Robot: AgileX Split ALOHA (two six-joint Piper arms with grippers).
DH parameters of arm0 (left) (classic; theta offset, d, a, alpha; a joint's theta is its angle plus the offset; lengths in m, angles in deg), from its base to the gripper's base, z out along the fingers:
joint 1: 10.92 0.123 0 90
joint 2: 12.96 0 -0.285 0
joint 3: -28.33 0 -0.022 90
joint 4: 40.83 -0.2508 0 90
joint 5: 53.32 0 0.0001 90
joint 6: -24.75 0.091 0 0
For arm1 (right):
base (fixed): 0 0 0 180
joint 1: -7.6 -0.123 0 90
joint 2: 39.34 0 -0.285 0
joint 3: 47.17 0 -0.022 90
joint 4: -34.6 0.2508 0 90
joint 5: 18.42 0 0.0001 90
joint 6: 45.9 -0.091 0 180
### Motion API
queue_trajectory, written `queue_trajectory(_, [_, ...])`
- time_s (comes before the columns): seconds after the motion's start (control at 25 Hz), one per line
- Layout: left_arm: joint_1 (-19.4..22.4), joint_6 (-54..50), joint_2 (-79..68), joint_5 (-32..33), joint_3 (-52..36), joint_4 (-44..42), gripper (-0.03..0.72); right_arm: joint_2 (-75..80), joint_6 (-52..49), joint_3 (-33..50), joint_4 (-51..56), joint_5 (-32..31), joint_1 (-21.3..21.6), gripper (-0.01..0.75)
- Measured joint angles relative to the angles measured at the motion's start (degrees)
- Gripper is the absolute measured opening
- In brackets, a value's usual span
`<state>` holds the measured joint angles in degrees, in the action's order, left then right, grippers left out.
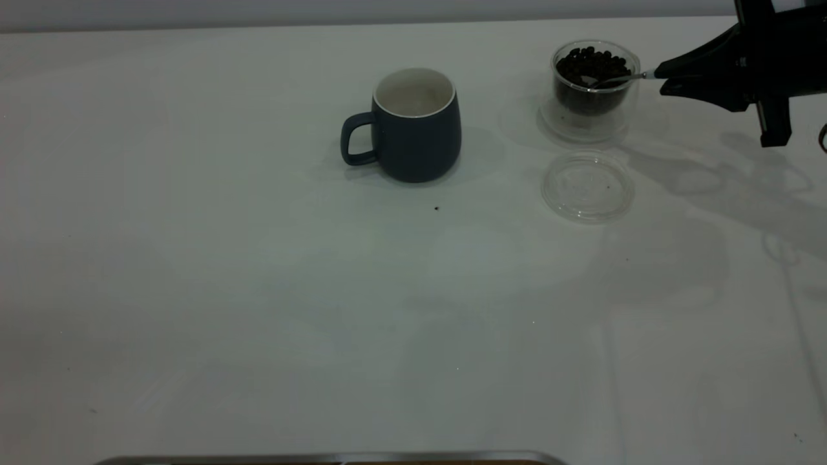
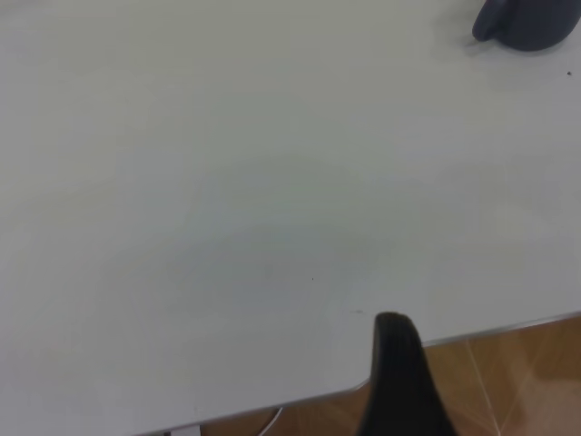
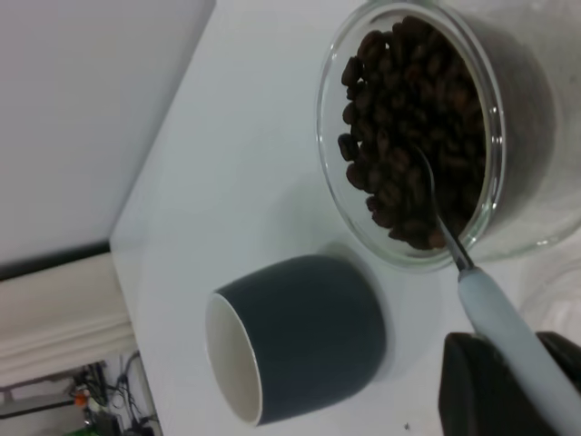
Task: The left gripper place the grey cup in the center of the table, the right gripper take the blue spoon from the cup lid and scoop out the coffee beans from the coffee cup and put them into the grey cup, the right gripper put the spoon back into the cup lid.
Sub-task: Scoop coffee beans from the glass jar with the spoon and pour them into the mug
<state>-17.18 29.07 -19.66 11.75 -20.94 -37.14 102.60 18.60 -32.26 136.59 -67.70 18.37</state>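
Holding the spoon [image 3: 495, 313] by its pale blue handle, my right pincer [image 1: 665, 81] hangs at the far right of the desk [image 1: 258, 290], just beside the glass cup [image 1: 591, 90], its fingers clamped on the handle. The thin steel neck reaches over the cup's rim and the shiny bowl lies among the beans [image 1: 591, 64], a dark brown heap that fills the clear, double-walled cup nearly to the top. The lid [image 1: 587, 186], a shallow clear disc with a raised rim, lies flat on the desk just in front of the cup, with nothing in it. The mug [image 1: 413, 126] stands upright near the middle of the desk, well to the left of the cup and apart from my right pincer; it is rounded and slate grey with a white inside, its loop handle turned left. I can read no writing or label on any of these. Of my left pincer [image 2: 399, 381] only one dark finger shows, over the near edge of the desk and well away from the mug, so I cannot tell how wide it stands.
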Motion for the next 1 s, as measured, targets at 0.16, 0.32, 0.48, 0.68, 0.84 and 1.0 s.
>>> queue_trajectory(0.16, [0.0, 0.0, 0.0, 0.0, 0.0, 0.0, 0.555, 0.0, -0.6, 0.0, 0.3, -1.8, 0.6, 0.107])
queue_trajectory(0.32, [0.0, 0.0, 0.0, 0.0, 0.0, 0.0, 0.555, 0.0, -1.5, 0.0, 0.4, -4.0, 2.2, 0.107])
queue_trajectory(0.48, [0.0, 0.0, 0.0, 0.0, 0.0, 0.0, 0.555, 0.0, -1.9, 0.0, 0.4, -6.7, 3.6, 0.107])
queue_trajectory(0.68, [0.0, 0.0, 0.0, 0.0, 0.0, 0.0, 0.555, 0.0, -2.0, 0.0, 0.4, -8.1, 4.5, 0.107])
queue_trajectory(0.84, [0.0, 0.0, 0.0, 0.0, 0.0, 0.0, 0.555, 0.0, -1.4, 0.0, 0.3, -9.6, 4.7, 0.107])
queue_trajectory(1.0, [0.0, 0.0, 0.0, 0.0, 0.0, 0.0, 0.555, 0.0, -0.1, 0.0, 0.4, -12.7, 4.0, 0.107])
